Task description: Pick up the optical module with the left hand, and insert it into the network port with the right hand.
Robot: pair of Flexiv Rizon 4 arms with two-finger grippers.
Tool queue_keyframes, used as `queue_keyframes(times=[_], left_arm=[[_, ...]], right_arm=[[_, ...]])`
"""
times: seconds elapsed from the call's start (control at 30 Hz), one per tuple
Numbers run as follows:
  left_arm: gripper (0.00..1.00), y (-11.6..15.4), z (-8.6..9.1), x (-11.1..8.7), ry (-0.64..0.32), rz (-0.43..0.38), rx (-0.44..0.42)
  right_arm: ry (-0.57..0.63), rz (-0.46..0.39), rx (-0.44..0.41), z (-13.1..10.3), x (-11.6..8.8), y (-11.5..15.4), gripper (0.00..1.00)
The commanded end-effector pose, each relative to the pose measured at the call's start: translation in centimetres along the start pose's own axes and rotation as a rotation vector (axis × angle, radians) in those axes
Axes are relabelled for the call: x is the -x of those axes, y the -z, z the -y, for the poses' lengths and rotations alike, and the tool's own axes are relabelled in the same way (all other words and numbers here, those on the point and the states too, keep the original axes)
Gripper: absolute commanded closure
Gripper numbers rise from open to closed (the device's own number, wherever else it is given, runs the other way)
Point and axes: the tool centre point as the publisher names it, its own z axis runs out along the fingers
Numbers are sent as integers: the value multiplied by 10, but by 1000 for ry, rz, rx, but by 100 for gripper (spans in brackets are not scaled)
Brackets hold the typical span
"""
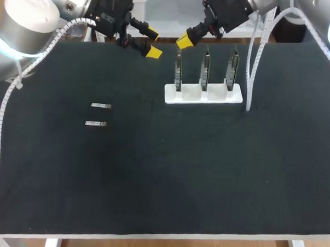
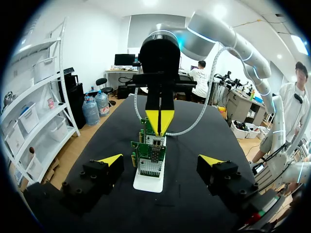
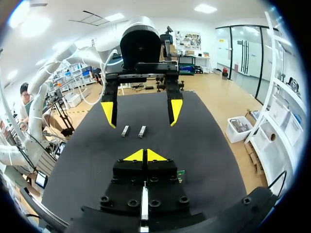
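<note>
The left gripper (image 1: 152, 42) hangs wide open and empty over the table's far edge. The closer module (image 1: 101, 105) lies well apart from it, toward the robot's side, with the second module (image 1: 95, 124) just beyond. Both have their long axes across the table. The left arm is nearer.

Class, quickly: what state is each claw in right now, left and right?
Left claw: open, holding nothing.
Right claw: closed, holding nothing.

I see bright, even light from ceiling panels (image 3: 206, 8); table (image 1: 206, 174) matte, shadows faint, glare on my left arm (image 1: 24, 13).
</note>
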Motion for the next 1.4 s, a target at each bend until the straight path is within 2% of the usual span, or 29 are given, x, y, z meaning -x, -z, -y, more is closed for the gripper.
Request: queue_keyframes(times=[0.03,0.53,1.4], left_arm=[[0,0,-1,1,0,-3,-2],[0,0,-1,1,0,-3,-2],[0,0,-1,1,0,-3,-2]], right_arm=[[-7,1,370,11,-2,-4,100],[-16,-2,369,17,-2,-8,100],[-42,-17,381,10,-11,-14,100]])
